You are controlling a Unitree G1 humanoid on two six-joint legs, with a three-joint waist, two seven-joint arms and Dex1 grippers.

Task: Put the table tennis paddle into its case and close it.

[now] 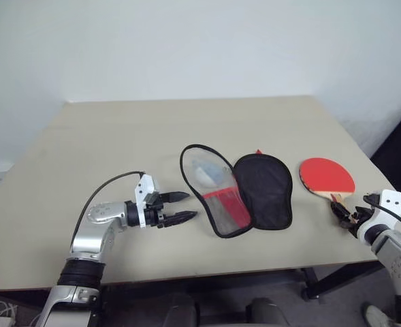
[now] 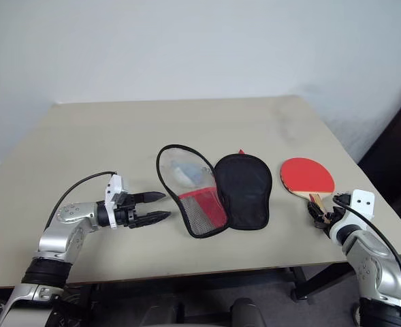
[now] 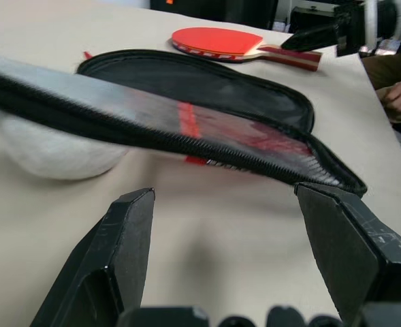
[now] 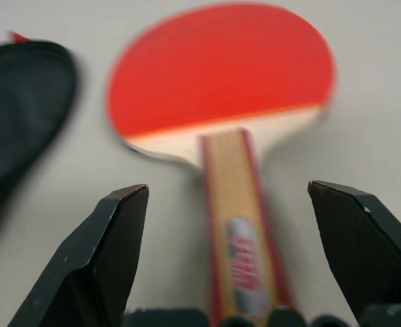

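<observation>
The table tennis paddle (image 1: 328, 176) lies flat at the table's right, red face up, with its wooden handle (image 4: 237, 204) pointing at my right gripper (image 1: 343, 212). That gripper is open, a finger standing wide on either side of the handle's end without touching it. The case (image 1: 263, 189) lies unzipped and spread open in the middle of the table. Its black lining faces up on the right half. The left half (image 1: 217, 201), with mesh and a red patch, is propped up. My left gripper (image 1: 180, 208) hovers just left of the case, open and empty, pointing at its raised edge (image 3: 152, 116).
A pale grey-blue soft lump (image 1: 207, 174) sits under the case's left half. The beige table (image 1: 118, 136) stands against a white wall. Its right edge runs close to the paddle and its front edge lies just below both grippers.
</observation>
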